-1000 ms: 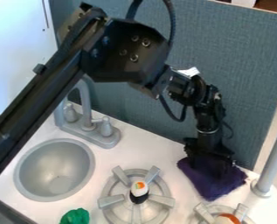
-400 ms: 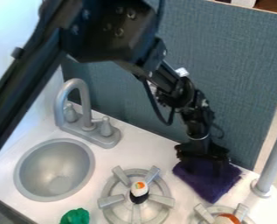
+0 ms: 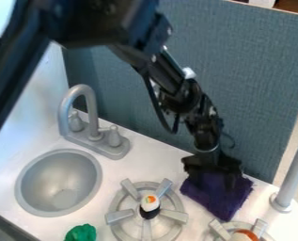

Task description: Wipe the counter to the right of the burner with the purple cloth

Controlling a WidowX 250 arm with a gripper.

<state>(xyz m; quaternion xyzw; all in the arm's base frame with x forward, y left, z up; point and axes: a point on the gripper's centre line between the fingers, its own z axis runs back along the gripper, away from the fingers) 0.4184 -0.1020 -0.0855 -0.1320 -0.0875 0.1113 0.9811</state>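
The black gripper (image 3: pixel 212 175) hangs low at the right of the counter, close to the blue-grey back panel, and touches the top of a dark purple cloth (image 3: pixel 221 196). Its lower end overlaps the cloth's upper part, and the dark parts merge there. The cloth lies in a crumpled diamond shape on the white counter, behind the right burner. A sushi-like toy (image 3: pixel 150 203) with a white top and black base sits on the middle burner (image 3: pixel 118 216).
The grey sink (image 3: pixel 27 183) and faucet (image 3: pixel 91 115) are at the left. A green object (image 3: pixel 81 233) is at the front edge. A second burner (image 3: pixel 219 229) holds an orange and white item (image 3: pixel 245 235); a grey post (image 3: pixel 292 176) rises at the right.
The gripper has moved left, and the purple cloth has shifted left along with it. The upper arm has swung up and to the left in the view, uncovering more of the faucet.
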